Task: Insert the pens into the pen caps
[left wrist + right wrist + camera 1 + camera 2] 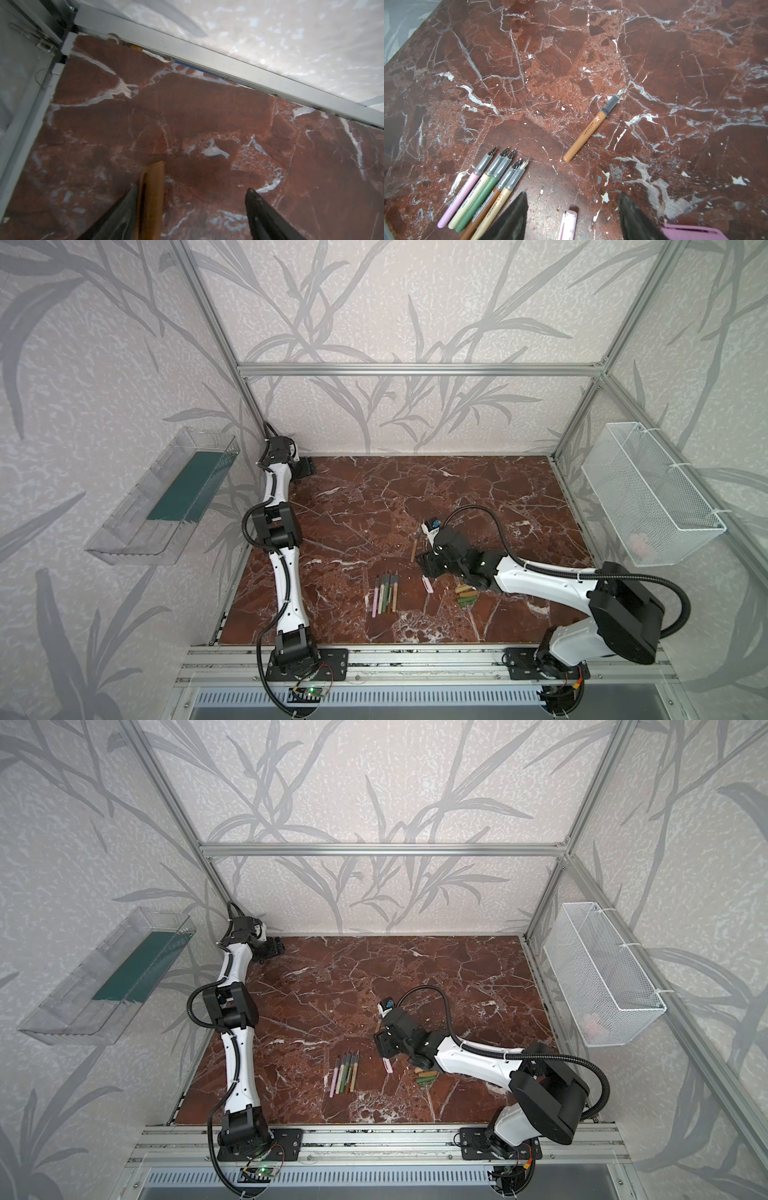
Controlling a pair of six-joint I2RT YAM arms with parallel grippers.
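My right gripper (pixel 573 195) stands mid-table, jaws wide, nothing clamped; a pink cap (pixel 568 225) lies on the marble table (pixel 675 62), seen between its two fingers. Just far of it lies one brown pen (pixel 591 126); left of it, five pens (pixel 483 191) in a row; right, other caps (pixel 465 595) heaped. My left gripper (pixel 191 189), far-left corner: jaws apart, tan cap (pixel 152 197) against one finger, unclamped.

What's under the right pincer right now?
A pink pen cap lies on the marble table below the right pincer, between its open fingers. The fingers cover the table behind them; a pink shape beside one is too cropped to identify.
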